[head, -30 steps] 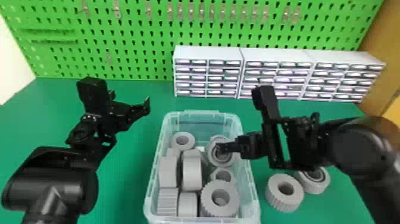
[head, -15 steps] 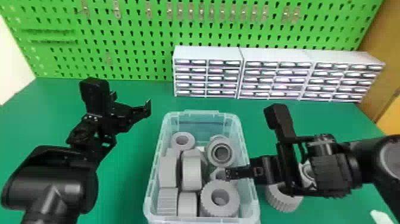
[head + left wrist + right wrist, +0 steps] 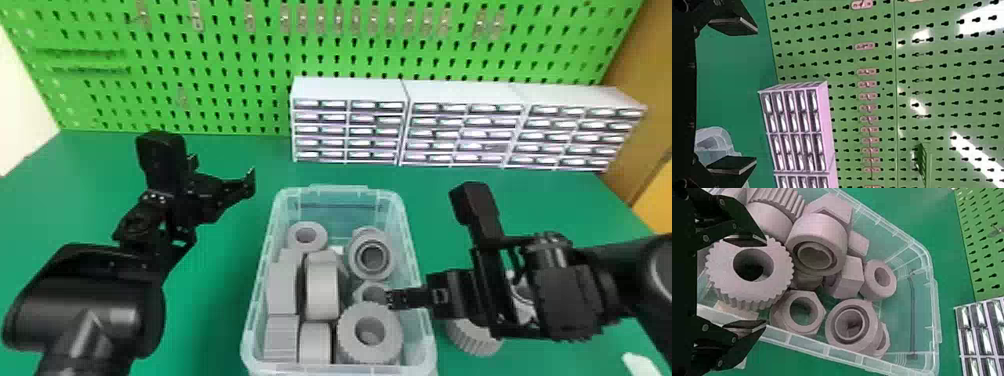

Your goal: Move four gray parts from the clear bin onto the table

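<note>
The clear bin (image 3: 337, 190) stands on the green table (image 3: 215, 290), with a loose pile of gray parts inside. At its robot-side end are a toothed ring (image 3: 348, 332), a short round part (image 3: 314, 345) and a ribbed part (image 3: 281, 340). A wide round part (image 3: 322, 292) stands on edge beside a flat-sided part (image 3: 282, 287). Toward the far end lie a plain ring (image 3: 295, 236) and a double-rimmed ring (image 3: 353, 259); a nut (image 3: 361, 292) sits between the double-rimmed ring and the toothed one. The right gripper (image 3: 394, 299) comes in over the bin's right wall, its tips above the parts near the nut. In the right wrist view its fingers are spread, clasping nothing, and one finger partly covers the edge of the toothed ring; whether they touch, I cannot tell. Outside the bin, on the right, a ridged gray part (image 3: 472, 340) rests on the table, partly hidden under the right gripper, and another gray part (image 3: 524, 305) shows through the gripper's frame. The left gripper (image 3: 222, 169) hangs over the table to the left of the bin, fingers wide apart and empty. Behind the bin, white drawer cabinets (image 3: 347, 90) stand in a row before a green pegboard (image 3: 240, 65). A small white thing (image 3: 641, 365) lies near the right corner closest to the robot.
</note>
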You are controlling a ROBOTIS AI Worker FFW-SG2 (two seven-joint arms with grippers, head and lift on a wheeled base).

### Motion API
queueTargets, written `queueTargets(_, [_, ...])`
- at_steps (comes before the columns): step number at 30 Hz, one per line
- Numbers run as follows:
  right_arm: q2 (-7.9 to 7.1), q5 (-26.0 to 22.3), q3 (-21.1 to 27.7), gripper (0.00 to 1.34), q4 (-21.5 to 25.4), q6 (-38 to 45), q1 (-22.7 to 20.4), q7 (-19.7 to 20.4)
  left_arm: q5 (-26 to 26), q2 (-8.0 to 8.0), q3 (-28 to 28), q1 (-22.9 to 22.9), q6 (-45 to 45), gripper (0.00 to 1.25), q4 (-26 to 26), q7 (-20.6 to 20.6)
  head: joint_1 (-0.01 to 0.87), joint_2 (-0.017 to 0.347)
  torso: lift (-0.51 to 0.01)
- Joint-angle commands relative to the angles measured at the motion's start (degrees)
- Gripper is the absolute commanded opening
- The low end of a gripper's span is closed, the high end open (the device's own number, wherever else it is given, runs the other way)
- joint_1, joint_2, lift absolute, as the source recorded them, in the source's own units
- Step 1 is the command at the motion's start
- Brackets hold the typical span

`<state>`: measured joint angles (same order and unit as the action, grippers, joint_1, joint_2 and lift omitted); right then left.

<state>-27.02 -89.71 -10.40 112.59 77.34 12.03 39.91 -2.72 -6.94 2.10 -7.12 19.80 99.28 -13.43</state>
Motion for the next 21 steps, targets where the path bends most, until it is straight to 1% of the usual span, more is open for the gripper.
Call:
queueTargets(1, [0.12, -0.20, 0.02, 0.82, 0.00, 0.00, -0.08, 0.08, -0.01, 0.00, 0.19, 0.00, 0.07, 1.13, -0.14, -0.02, 0.686, 0.026, -0.050])
queueTargets(5, [0.21, -0.20, -0.33, 0.82, -0.09, 0.00, 0.18, -0.01, -0.01, 0.00, 0.19, -0.09, 0.07, 1.13, -0.14, -0.02, 0.686, 0.026, -0.050])
queueTargets(11, [-0.23, -0.20, -1.12, 0.82, -0.18, -0.08, 1.06, 0.08, 0.08, 0.00, 0.28, -0.09, -0.02, 1.13, -0.14, -0.10, 0.686, 0.026, -0.050])
queueTargets(21, [-0.41, -0.29, -1.29, 0.82, -0.26, -0.08, 1.33, -0.01, 0.26, 0.00, 0.36, -0.17, -0.02, 1.13, -0.14, -0.10, 0.686, 0.026, -0.050])
